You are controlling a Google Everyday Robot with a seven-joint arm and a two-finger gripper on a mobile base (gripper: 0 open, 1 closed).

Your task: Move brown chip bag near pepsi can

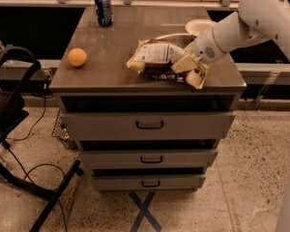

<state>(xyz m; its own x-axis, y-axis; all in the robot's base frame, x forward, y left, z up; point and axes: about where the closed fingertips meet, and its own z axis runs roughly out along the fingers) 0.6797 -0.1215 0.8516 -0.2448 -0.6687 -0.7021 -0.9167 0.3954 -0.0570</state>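
The brown chip bag (153, 57) lies on the right half of the grey cabinet top (111, 76), cream and tan with a dark panel. My gripper (191, 71) is at the bag's right end, its cream fingers (183, 64) closed on the bag's edge, with the white arm reaching in from the upper right. The bag's left end looks slightly raised off the top. The pepsi can (104, 8), blue with a silver top, stands upright at the far left corner, well away from the bag.
An orange (77, 57) sits at the left front of the top. A white bowl (199, 27) stands behind the arm at the far right. Three drawers (150, 124) are below. A black chair frame (14, 110) and cables are on the left floor.
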